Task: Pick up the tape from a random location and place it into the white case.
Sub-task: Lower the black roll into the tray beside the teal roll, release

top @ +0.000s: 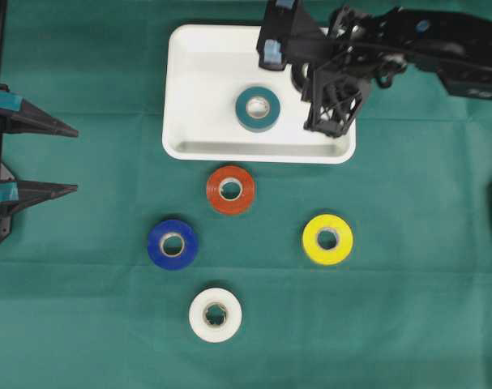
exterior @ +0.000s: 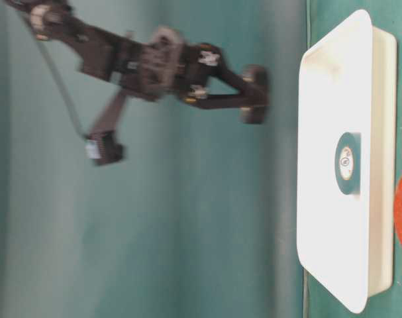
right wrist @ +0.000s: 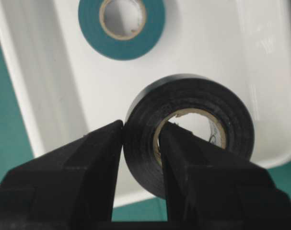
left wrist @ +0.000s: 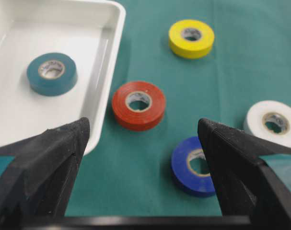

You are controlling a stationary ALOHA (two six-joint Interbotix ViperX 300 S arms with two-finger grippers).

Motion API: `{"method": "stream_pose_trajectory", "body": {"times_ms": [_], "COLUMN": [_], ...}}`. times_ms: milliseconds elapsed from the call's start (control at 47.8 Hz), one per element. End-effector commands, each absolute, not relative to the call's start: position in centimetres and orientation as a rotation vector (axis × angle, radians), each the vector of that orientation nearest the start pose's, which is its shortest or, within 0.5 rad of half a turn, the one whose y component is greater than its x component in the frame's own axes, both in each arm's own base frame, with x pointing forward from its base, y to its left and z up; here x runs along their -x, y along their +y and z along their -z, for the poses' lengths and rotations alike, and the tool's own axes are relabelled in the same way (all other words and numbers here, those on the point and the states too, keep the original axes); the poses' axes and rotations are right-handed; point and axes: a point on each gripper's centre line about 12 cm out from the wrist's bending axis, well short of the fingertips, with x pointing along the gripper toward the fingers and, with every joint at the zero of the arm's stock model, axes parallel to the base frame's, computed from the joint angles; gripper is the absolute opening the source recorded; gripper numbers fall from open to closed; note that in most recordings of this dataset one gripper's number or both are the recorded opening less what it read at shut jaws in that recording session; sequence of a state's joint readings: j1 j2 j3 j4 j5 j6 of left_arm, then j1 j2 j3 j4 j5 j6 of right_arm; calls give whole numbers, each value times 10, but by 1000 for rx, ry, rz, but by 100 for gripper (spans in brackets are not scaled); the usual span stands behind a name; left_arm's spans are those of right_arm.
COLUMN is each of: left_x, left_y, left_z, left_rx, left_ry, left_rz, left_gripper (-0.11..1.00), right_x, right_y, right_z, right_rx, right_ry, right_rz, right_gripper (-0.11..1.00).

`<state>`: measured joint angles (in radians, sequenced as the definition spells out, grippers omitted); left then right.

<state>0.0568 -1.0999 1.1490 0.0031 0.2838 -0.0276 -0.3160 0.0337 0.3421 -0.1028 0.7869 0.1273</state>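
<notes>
Evenly bright, soft shadows only. Mild glare inside the white case (top: 197,77). Table-level view blurred across the right arm (exterior: 154,66); close fingers (left wrist: 49,163) out of focus in both wrist views.

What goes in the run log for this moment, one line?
right gripper: shut on black tape, above white case | left gripper: open, empty | teal tape: in case | red, blue, yellow, white rolls: on cloth

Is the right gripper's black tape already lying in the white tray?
No: in the right wrist view the right gripper pinches the black tape by its wall, held above the white tray.
</notes>
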Motion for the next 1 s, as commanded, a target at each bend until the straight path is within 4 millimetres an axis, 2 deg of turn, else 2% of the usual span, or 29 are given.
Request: {"method": "stream_pose_trajectory", "body": {"times_ms": [0,167,335,523,984], "left_x": [-173,-173,-173,-173,-173], "left_y": [10,10,10,10,10], "left_z": [-266,-266,-266,-266,-266], "left_rx": [34,34,34,34,34], "left_ry": [326,326,329,327,329], "left_rz": [-61,-61,-61,-61,-61], "left_gripper": [91,91,91,91,91], "right_x": [-378,-379,-380,-378,-378], "right_y": [-132,-131,-132,-132,-135], "right_z": [-200,-164,-147,-139,-139], "right_rx": [-186,-197,-207,-213,-214], "right_ry": [1116,1144,1152,1160,1152], "right_rz": [373,364,365,367,371], "right_gripper": [27,27,27,27,27]}}
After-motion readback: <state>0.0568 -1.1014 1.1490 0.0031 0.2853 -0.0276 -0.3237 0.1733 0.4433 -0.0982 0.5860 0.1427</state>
